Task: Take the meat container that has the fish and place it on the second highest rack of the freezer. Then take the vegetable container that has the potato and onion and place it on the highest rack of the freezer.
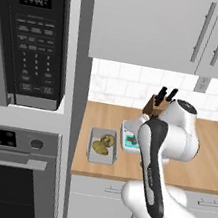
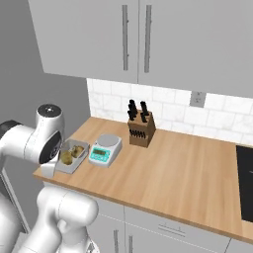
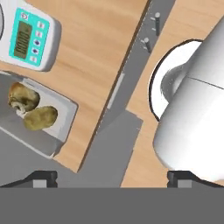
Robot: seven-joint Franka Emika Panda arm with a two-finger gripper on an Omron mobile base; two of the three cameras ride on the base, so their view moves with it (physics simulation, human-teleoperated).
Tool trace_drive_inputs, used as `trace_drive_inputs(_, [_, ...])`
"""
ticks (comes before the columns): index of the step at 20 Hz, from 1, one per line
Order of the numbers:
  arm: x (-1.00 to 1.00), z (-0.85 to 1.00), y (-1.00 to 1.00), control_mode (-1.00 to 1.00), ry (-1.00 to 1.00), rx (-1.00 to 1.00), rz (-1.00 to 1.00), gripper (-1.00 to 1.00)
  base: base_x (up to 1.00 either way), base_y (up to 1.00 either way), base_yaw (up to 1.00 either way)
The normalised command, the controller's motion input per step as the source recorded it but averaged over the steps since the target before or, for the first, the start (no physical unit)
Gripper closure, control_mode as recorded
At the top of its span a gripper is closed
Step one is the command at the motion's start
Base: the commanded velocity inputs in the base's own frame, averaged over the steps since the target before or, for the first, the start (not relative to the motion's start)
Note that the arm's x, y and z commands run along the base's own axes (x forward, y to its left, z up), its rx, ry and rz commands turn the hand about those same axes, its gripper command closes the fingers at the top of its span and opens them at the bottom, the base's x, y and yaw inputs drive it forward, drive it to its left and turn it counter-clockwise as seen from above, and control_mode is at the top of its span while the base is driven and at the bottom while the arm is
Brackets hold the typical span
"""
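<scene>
The vegetable container [image 1: 105,131] [image 2: 66,168] [image 3: 39,140], a square-cornered grey tray, sits on the wooden counter near its left front corner. In it lie the yellowish-tan potato [image 1: 100,149] [image 2: 66,158] [image 3: 40,118] and the darker brown onion [image 1: 108,140] [image 2: 76,150] [image 3: 24,97]. My gripper [image 3: 113,177] is open with nothing between its fingers. It looks down past the counter's front edge, and the tray lies at the left of the hand view. The meat container, the fish and the freezer are out of view.
A white kitchen scale [image 1: 130,135] [image 2: 105,149] [image 3: 28,37] stands right beside the tray. A knife block [image 1: 157,107] [image 2: 141,129] is behind it by the tiled wall. A microwave [image 1: 37,37] and oven [image 1: 8,174] fill the tall unit to the left. A dark cooktop [image 2: 245,178] lies far right.
</scene>
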Motion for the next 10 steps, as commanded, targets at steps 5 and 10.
trace_drive_inputs(5, [0.19,-0.47,0.29,-1.00,0.19,0.00,-0.13,-1.00,0.00,0.00,0.00])
trace_drive_inputs(10, [0.21,-0.43,0.27,-1.00,0.01,0.00,-0.16,-1.00,0.00,0.00,0.00])
